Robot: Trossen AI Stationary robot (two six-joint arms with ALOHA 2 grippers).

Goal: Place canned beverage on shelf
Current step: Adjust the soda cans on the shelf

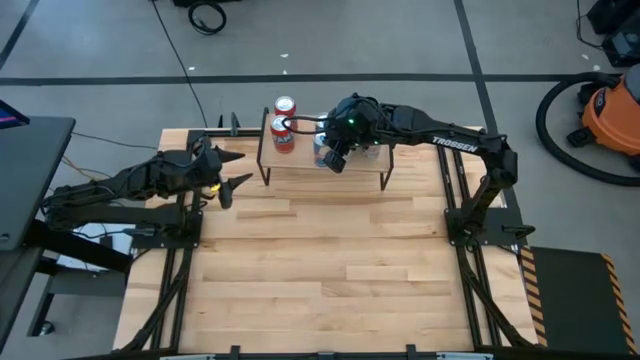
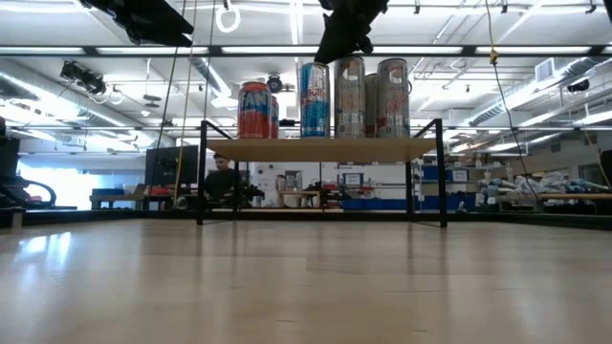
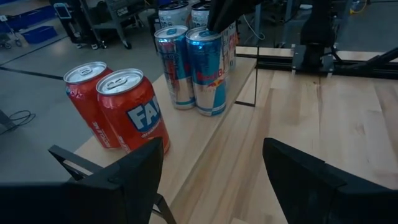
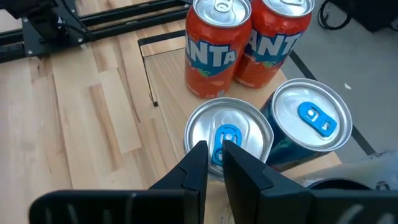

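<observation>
Nearest the front, the table (image 1: pixel 320 290) is bare light wood. Further back on the left side, the left gripper (image 1: pixel 228 172) waits beside the shelf's end, its fingers spread wide and holding nothing.

Behind it stands the shelf (image 2: pixel 320 149) — a light board on thin black legs — at the table's far edge. On it are two red soda cans (image 4: pixel 217 46) at the left end, two slim blue-and-silver cans (image 3: pixel 208 71) beside them, and further silver cans towards the right.

The right gripper (image 4: pixel 214 163) hangs just above the top of one slim blue-and-silver can (image 4: pixel 229 140), its fingers nearly together with only a narrow gap — it grips nothing.

Judgement: the cans visible are all upright on the board and none lies on the table, so placement appears complete; the right arm is still at the cans.
</observation>
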